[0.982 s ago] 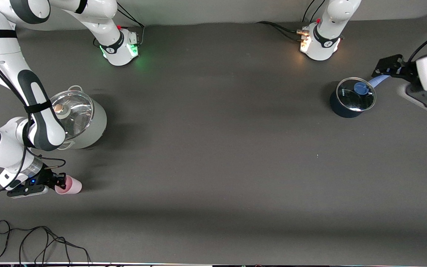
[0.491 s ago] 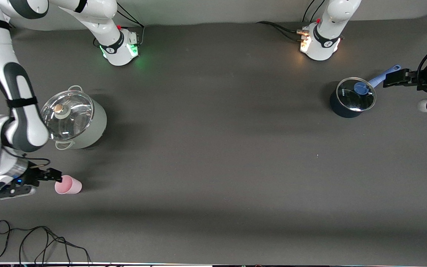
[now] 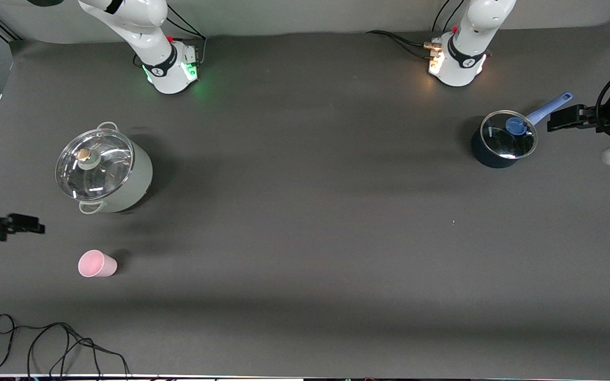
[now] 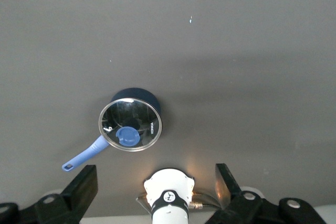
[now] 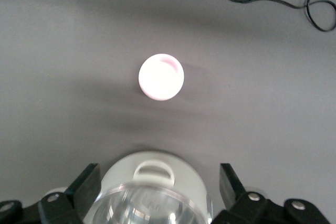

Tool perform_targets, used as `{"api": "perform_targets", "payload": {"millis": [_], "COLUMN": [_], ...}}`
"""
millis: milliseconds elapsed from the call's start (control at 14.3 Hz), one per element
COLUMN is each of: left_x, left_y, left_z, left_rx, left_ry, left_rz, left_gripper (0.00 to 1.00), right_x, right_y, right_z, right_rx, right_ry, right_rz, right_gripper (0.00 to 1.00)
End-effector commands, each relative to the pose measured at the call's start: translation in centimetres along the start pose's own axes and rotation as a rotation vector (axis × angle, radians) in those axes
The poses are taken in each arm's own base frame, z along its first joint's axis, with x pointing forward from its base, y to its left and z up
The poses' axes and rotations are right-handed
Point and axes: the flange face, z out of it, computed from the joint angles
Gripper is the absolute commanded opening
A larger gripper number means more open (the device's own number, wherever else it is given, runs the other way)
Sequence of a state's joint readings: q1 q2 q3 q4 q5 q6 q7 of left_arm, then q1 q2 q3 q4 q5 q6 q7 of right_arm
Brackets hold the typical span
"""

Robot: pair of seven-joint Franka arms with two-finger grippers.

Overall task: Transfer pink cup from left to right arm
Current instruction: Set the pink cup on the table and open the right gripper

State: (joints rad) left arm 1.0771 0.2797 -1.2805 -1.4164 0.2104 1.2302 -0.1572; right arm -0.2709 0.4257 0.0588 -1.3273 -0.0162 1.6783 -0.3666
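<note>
A robotics lab: two white arm bases (image 3: 170,69) bolted to a dark grey matte table (image 3: 305,211), loose black cables (image 3: 56,344) trailing.

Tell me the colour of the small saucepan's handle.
Light blue handle, clearest in the front view.

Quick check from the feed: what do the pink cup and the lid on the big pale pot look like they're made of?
The pink cup looks like plastic: smooth, matte, evenly pale pink, no glints in the right wrist view. The pot lid appears to be clear glass, showing sharp reflections and the pot's shiny inside through it, with a metal-looking rim and a small brownish knob, possibly wood. The pale pot may be enamelled.
</note>
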Motion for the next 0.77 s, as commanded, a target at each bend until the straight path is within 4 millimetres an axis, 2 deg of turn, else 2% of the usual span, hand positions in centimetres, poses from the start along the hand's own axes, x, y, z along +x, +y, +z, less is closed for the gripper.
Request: {"api": "perform_targets", "payload": {"millis": [0, 140, 280, 421, 561, 701], "left_x": [0.8, 0.9, 0.9, 0.9, 1.0, 0.9], "left_y": [0.2, 0.2, 0.0, 0.4, 0.6, 0.7], "left_z": [-0.4, -0.3, -0.2, -0.1, 0.0, 0.2], "left_rx": [0.014, 0.017, 0.008, 0.014, 0.014, 0.018], "left_ry": [0.052, 0.061, 0.059, 0.055, 0.057, 0.052], "left_rz": [-0.020, -0.021, -0.023, -0.019, -0.016, -0.014], "left_gripper": [1.00, 1.00, 1.00, 1.00, 1.00, 1.00], "right_x": [-2.8, -4.3, -5.2, -6.3, -7.7, -8.7], "right_y": [-1.6, -2.6, -5.0, -6.0, -6.8, -7.2], "right_z": [-5.2, -8.1, -9.7, -11.0, -11.8, -11.5], "right_rx": [0.001, 0.001, -0.003, -0.009, 0.004, 0.011], "right_ry": [-0.005, 0.012, 0.014, 0.028, 0.032, 0.022], "right_rz": [0.012, 0.062, 0.097, 0.112, 0.116, 0.118], "right_gripper": [1.00, 1.00, 1.00, 1.00, 1.00, 1.00]}}
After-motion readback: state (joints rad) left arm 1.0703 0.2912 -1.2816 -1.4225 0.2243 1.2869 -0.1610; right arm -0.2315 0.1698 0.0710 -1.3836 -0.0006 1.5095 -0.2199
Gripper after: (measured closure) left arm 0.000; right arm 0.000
